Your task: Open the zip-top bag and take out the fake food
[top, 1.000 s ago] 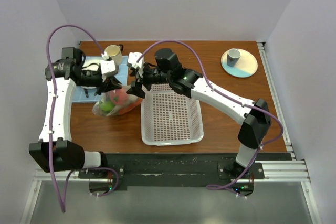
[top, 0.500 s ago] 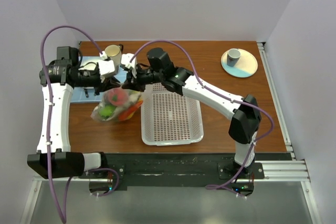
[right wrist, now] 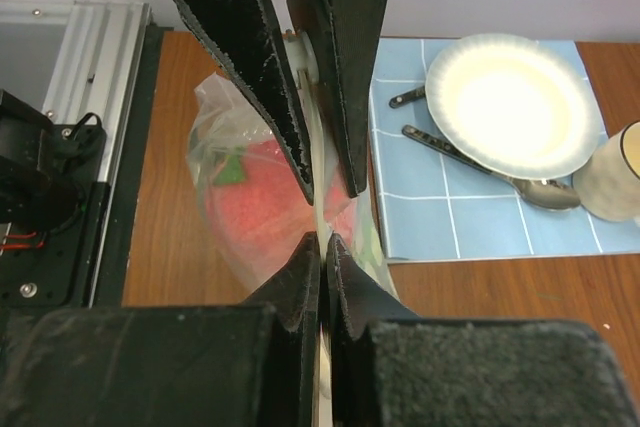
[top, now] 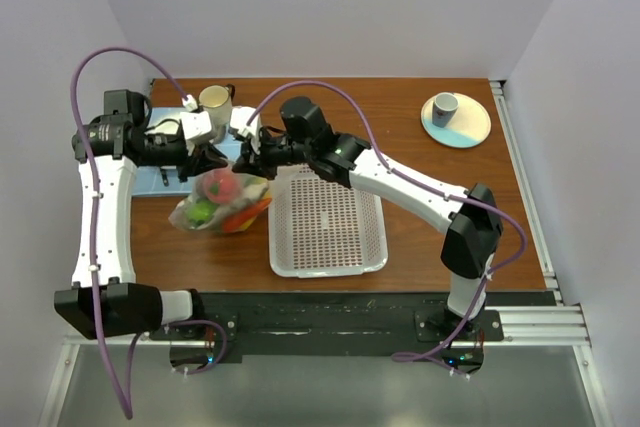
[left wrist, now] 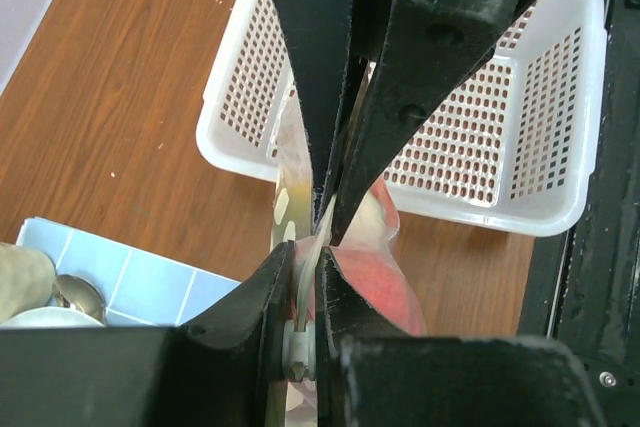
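The zip-top bag [top: 218, 202] hangs just above the wood, left of the basket, with its top edge pinched from both sides. The fake food shows through it: a red-pink fruit [top: 222, 184], a green piece [top: 204, 210] and an orange piece [top: 248, 215]. My left gripper [top: 208, 159] is shut on the bag's white zip strip [left wrist: 300, 292]. My right gripper [top: 243, 159] is shut on the same strip, tip to tip with the left one. In the left wrist view my left gripper [left wrist: 308, 252] meets the right fingers [left wrist: 330, 97] over the red-pink fruit [left wrist: 375, 292]. In the right wrist view my right gripper [right wrist: 322, 239] clamps the thin edge of the bag [right wrist: 225, 217].
A white perforated basket [top: 325, 265] lies right of the bag. Behind the bag a blue mat [right wrist: 480, 212] carries a plate [right wrist: 510, 102], cutlery [right wrist: 470, 157] and a mug [top: 215, 99]. A cup on a saucer [top: 455, 117] stands at the far right.
My right gripper shut on the bag's top edge. Both arms and the bag's top have barely moved.
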Robot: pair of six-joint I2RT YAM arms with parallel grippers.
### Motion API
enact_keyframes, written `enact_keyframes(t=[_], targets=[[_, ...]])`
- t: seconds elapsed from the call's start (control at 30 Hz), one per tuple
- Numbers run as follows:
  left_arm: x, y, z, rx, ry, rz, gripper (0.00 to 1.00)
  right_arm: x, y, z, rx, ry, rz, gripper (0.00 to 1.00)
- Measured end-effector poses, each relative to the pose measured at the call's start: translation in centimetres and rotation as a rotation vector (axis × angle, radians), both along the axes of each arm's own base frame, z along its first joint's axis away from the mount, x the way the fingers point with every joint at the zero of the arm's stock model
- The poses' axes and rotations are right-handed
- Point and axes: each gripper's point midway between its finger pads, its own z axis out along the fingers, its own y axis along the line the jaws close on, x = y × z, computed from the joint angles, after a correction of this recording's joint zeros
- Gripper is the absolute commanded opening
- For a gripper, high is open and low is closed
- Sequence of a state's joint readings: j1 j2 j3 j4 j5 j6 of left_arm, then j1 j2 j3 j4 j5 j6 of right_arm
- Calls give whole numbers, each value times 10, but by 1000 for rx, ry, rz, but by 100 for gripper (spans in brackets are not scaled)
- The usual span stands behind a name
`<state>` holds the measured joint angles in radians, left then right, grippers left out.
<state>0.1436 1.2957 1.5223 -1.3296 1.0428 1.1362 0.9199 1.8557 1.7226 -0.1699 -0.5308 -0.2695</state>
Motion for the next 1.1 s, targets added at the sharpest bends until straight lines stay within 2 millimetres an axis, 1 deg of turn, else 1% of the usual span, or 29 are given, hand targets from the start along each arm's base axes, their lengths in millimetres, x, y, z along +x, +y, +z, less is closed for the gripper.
enact_keyframes(t=[0.03, 0.07, 0.1, 0.13, 0.17, 0.2, 0.3, 0.37, 0.53, 0.63, 0.67, 0.73, 0.77, 0.83, 0.87, 0.9, 1.0, 1.1], targets=[[0, 1, 0, -10, 3, 4, 19, 0, 1, 0, 1, -3, -3, 0], [0, 2, 0, -18, 6, 8, 24, 0, 1, 1, 1, -7, -8, 0], [-1, 2, 0, -25, 12, 14, 36, 1, 1, 0, -1, -8, -10, 0], [-1, 4, 1, -32, 19, 29, 37, 1, 0, -3, -13, -5, -17, 0], [1, 7, 2, -36, 23, 51, 43, 3, -3, -7, -25, -1, -29, 0], [2, 10, 5, -42, 23, 72, 99, 6, -6, -12, -41, 7, -42, 0], [4, 16, 11, -63, 29, 120, 100, 14, -15, -23, -75, 23, -76, 0], [4, 17, 13, -75, 32, 128, 100, 17, -17, -25, -81, 25, -87, 0], [0, 12, 15, -117, 40, 106, 100, 19, -18, -25, -82, 24, -96, 0], [-4, 9, 5, -134, 76, 100, 93, 19, -19, -24, -82, 23, -97, 0], [-5, 9, 0, -140, 90, 98, 88, 19, -19, -24, -81, 23, -98, 0], [-7, 8, -9, -149, 119, 98, 84, 19, -21, -22, -81, 18, -107, 0], [-7, 8, -12, -152, 129, 98, 80, 19, -22, -21, -81, 17, -110, 0], [-6, 8, -17, -162, 148, 96, 76, 18, -25, -19, -80, 15, -113, 0], [-4, 7, -17, -169, 152, 93, 72, 17, -26, -16, -77, 13, -113, 0], [-2, 7, -18, -177, 157, 89, 69, 17, -26, -13, -72, 10, -114, 0], [1, 5, -19, -207, 172, 77, 68, 17, -28, -10, -66, 10, -117, 0], [3, 2, -17, -240, 177, 63, 67, 17, -29, -13, -67, 21, -121, 0]])
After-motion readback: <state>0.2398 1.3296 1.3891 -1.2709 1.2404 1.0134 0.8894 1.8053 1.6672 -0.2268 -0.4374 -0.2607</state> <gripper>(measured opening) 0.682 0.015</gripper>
